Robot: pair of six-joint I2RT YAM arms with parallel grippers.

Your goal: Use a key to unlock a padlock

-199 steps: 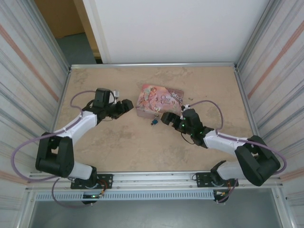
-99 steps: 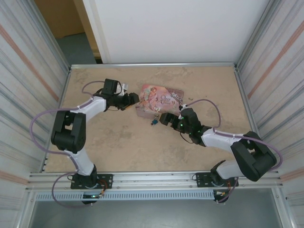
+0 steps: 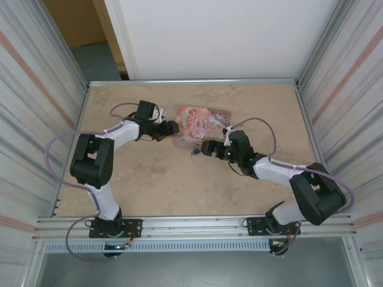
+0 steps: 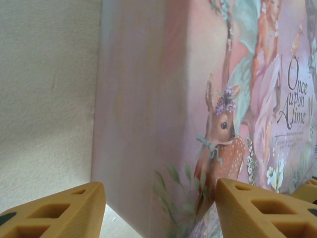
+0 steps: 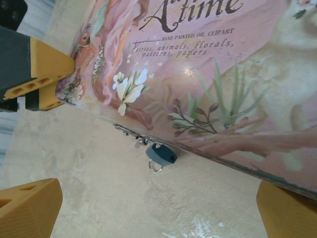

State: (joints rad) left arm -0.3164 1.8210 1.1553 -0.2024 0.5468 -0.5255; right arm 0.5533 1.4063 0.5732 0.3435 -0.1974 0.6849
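The padlock (image 5: 161, 154) is tiny, with a blue-teal body, and hangs at the silvery clasp (image 5: 132, 138) on the near side of the pink illustrated tin (image 3: 202, 124). It rests on the table (image 3: 149, 179). A small silvery ring (image 5: 155, 167) sticks out below it; I cannot make out the key. My right gripper (image 5: 158, 201) is open and low over the table, just short of the padlock (image 3: 194, 153). My left gripper (image 4: 161, 201) is open, and its yellow fingers (image 4: 59, 210) straddle the tin's left corner (image 4: 148, 148).
The tin lies flat in the middle of the sandy tabletop. Metal rails and striped walls (image 3: 36, 119) close in the table on the left, right and back. The left gripper's fingers (image 5: 47, 74) stand at the tin's far left end in the right wrist view.
My left arm has swung right, bringing its gripper up to the tin's left end, with the jaws a little narrower. My right gripper has crept slightly towards the tin.
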